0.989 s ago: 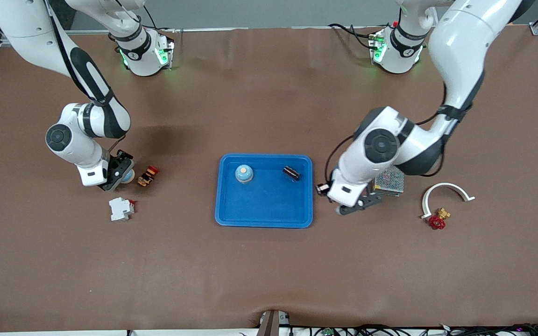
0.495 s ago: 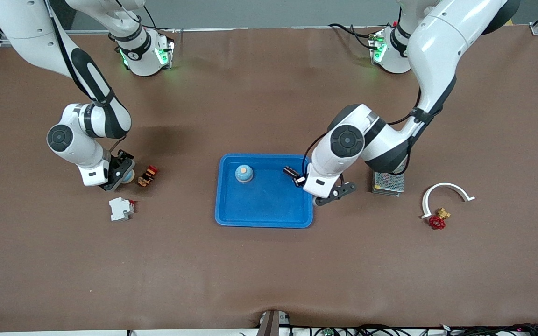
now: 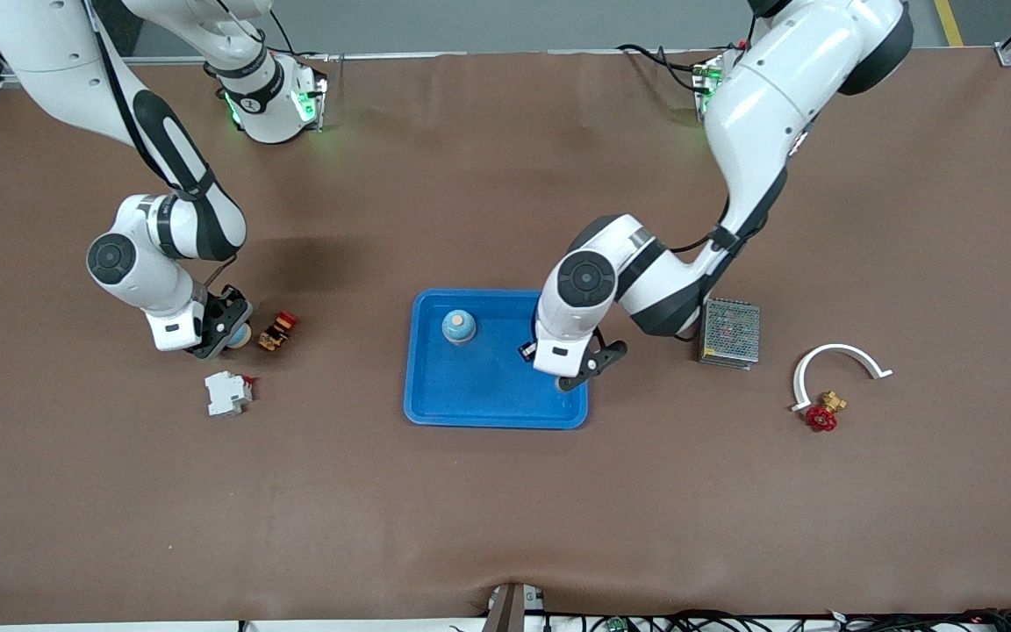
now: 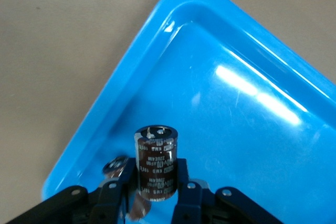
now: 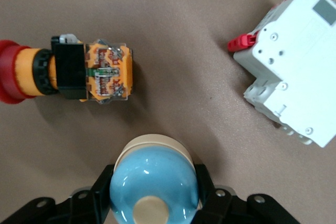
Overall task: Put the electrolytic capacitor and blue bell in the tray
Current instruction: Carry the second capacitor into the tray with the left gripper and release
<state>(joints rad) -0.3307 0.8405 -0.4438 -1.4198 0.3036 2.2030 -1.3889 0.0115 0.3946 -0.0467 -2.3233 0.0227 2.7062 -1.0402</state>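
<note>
The blue tray (image 3: 422, 397) lies mid-table, and one blue bell (image 3: 458, 326) stands in it. My left gripper (image 3: 584, 364) hangs low over the tray's end toward the left arm, shut on a dark brown electrolytic capacitor (image 4: 156, 161) held upright between its fingers (image 4: 185, 192). Under them a blurred cylinder with a silvery end (image 4: 115, 165) shows on the tray floor (image 4: 236, 103). My right gripper (image 3: 229, 335) is down at the table toward the right arm's end. It is shut on a second blue bell (image 5: 155, 184), which shows in the front view as (image 3: 240, 333).
A red and orange push button (image 3: 278, 330) lies beside the gripped bell. A white circuit breaker (image 3: 228, 391) sits nearer the front camera. Toward the left arm's end are a grey mesh box (image 3: 730, 332), a white curved bracket (image 3: 839, 355) and a red valve (image 3: 820, 418).
The left arm swung from beside the mesh box to over the tray, carrying the capacitor. The right gripper's fingers closed on the bell; that arm stayed in place.
</note>
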